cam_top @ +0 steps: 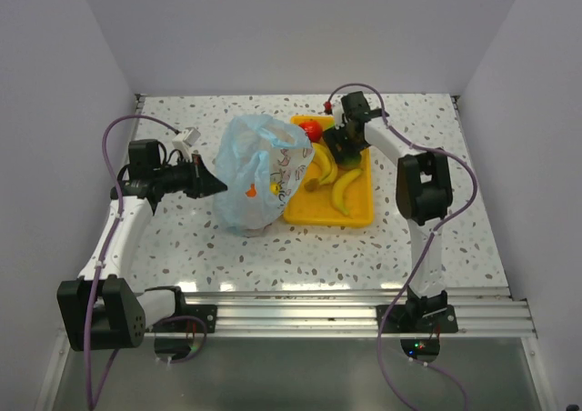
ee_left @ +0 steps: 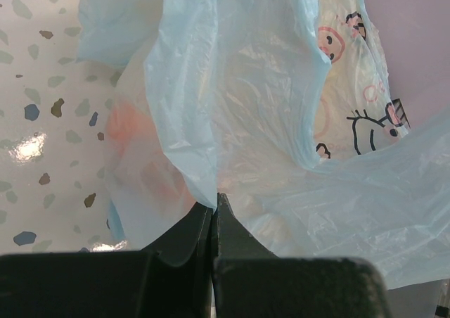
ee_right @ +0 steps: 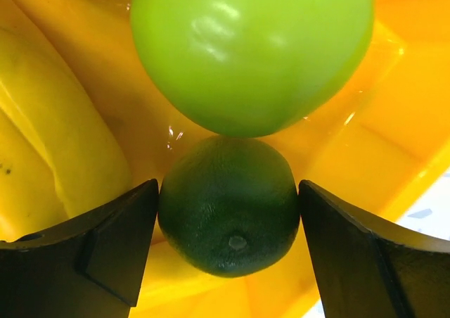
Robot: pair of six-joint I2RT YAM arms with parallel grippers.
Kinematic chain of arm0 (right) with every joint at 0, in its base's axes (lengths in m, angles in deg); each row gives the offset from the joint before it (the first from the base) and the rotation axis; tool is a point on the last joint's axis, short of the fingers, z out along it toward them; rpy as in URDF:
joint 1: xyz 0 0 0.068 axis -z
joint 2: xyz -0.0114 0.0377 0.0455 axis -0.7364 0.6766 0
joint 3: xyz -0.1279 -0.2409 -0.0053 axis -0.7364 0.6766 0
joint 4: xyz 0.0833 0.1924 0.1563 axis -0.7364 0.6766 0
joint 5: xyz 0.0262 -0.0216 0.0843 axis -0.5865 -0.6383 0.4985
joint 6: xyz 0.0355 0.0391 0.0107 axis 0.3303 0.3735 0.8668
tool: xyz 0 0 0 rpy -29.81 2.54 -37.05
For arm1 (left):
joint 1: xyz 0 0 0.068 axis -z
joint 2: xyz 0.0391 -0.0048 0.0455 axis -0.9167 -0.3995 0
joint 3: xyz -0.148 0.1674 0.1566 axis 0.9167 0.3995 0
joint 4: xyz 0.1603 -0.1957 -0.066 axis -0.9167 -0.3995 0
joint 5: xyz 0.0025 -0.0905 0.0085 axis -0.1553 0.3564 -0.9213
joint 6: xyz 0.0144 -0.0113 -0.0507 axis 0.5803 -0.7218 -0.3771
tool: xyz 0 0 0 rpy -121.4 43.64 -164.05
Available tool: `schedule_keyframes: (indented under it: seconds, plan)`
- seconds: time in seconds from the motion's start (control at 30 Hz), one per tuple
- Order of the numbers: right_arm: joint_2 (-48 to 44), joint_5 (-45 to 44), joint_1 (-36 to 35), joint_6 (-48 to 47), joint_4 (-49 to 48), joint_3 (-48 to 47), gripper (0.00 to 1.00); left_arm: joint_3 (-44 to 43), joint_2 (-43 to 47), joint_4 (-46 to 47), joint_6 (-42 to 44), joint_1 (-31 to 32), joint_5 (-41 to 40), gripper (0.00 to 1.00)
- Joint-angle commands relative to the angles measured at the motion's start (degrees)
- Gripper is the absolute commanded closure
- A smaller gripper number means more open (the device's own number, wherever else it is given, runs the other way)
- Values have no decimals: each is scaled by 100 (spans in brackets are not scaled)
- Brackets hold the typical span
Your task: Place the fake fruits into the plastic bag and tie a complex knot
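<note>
The right end effector (ee_right: 228,240) brackets a dark green lime (ee_right: 228,212) at the bottom of the wrist view, one finger at each side; I cannot tell whether it clamps. A larger light-green fruit (ee_right: 253,51) touches the lime from above, and a banana (ee_right: 49,156) crowds the left, all in the yellow tray (ee_right: 394,121). The left end effector (ee_left: 214,209) is clenched on the plastic bag (ee_left: 260,107), which stands on the tabletop (ee_left: 28,121) just left of the tray.

the plastic bag (cam_top: 259,175) stands just left of the tray (cam_top: 314,214), which holds bananas (cam_top: 344,193).
</note>
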Motion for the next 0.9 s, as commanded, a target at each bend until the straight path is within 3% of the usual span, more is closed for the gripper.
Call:
schedule_keyframes:
  seconds: [0.0, 0.1, 0.17, 0.3, 0.47, 0.67, 0.77, 0.87]
  plan:
    - [145, 38, 21, -102, 401, -239, 17, -22, 42, 132, 74, -23, 116, 100]
    - [101, 73, 30, -67, 480, -283, 27, -13, 51, 132, 74, -40, 108, 100]
    - [-56, 186, 21, -6, 541, -335, 43, -22, 42, 115, 74, -32, 108, 100]
    - [-776, 722, 38, 205, 717, -414, 57, -48, 60, 79, 91, -41, 116, 100]
    - [-2198, 1451, 47, 390, 963, -432, 62, -48, 86, 62, 91, -41, 134, 100]
    - [-3185, 2743, 47, 627, 1332, -187, 66, -57, 60, 114, 30, -40, 169, 100]
    - [-3721, 3832, -5, 1039, 1018, 242, 66, -66, 34, 132, 21, -41, 169, 100]
    - [-4082, 3932, -617, 1348, 481, 446, 68, -74, 33, 158, -5, -41, 169, 100]
